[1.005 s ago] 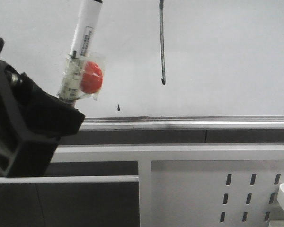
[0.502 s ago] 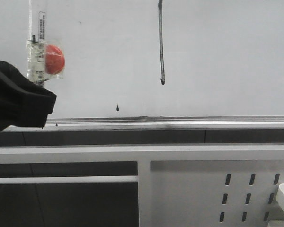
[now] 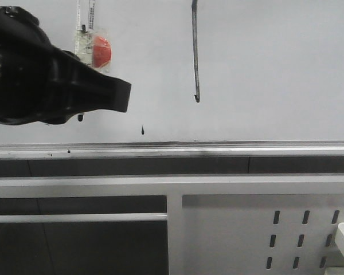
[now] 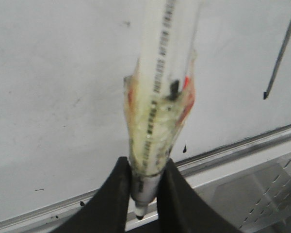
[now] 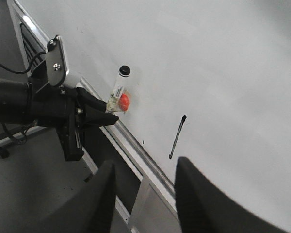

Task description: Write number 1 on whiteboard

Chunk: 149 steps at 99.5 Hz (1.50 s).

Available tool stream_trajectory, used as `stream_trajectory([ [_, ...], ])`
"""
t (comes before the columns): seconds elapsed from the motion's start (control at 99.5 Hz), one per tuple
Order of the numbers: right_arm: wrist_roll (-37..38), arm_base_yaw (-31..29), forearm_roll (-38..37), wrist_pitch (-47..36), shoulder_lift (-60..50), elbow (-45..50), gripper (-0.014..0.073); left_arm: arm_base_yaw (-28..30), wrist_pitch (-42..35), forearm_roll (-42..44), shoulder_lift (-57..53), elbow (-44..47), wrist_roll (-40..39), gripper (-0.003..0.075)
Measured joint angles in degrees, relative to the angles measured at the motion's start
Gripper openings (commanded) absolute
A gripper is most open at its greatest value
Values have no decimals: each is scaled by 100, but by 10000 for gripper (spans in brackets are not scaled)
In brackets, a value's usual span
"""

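the number 1 (image 3: 195, 51) runs off the front view's top edge — the marker (image 3: 85, 17) too, its lower part behind the left arm.

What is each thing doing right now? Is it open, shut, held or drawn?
left gripper: shut on the marker.
marker: held, wrapped in tape, off the board to the left of the stroke.
right gripper: open, holding nothing.
number 1: drawn, with a small hook at the bottom.
whiteboard: upright, mostly blank.
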Motion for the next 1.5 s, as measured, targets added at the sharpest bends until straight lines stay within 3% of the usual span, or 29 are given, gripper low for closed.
stream_trajectory([
  [0.321,0,0,-73,3,0,0,251,449,-250,0,235,-171,-731,-20],
  [0.663,0,0,-139,3,0,0,252,717,-735,43,418,-183,-859,-20],
  [1.497,0,0,-148,24,0,0,252,995,-831,18,709,-342,-872,-19],
])
